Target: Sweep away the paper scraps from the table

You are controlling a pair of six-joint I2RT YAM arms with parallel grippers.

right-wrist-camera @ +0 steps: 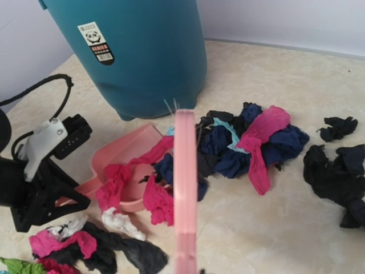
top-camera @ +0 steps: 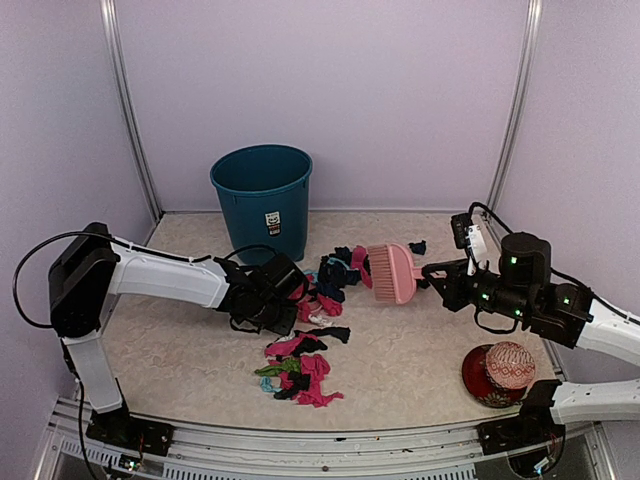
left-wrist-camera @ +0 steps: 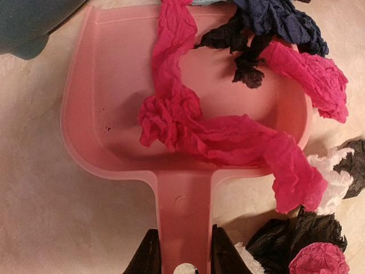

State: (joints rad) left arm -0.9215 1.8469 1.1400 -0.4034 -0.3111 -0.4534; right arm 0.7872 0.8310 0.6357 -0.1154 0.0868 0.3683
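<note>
- The pale pink plastic dustpan point(left-wrist-camera: 108, 120) lies flat on the beige marbled table point(top-camera: 410, 350), its mouth facing away from the left arm. Long wrinkled magenta paper scraps point(left-wrist-camera: 188, 123) lie inside it. One strip trails over the right rim, and black and navy pieces sit at the mouth.
- The left gripper point(left-wrist-camera: 182, 254) is clenched on the dustpan's handle, with one black finger pressed to each side.
- The round teal plastic waste bin point(top-camera: 262, 200) stands upright at the back of the table, just behind the dustpan. From above its inside looks dark, and I cannot tell what it holds.
- The pale pink plastic brush point(top-camera: 392, 272) is grasped by its handle in the right gripper point(top-camera: 432, 276). It is just to the right of a heap of navy, black, magenta and light blue scraps that sits between it and the dustpan's mouth.
- A looser group of magenta, black and green scraps is spread nearer the front edge, below the dustpan. A few black pieces lie apart, beside the brush on the right.
- A red patterned ball point(top-camera: 511, 364) rests in a dark red dish point(top-camera: 476, 385) at the front right, well apart from the scraps.
</note>
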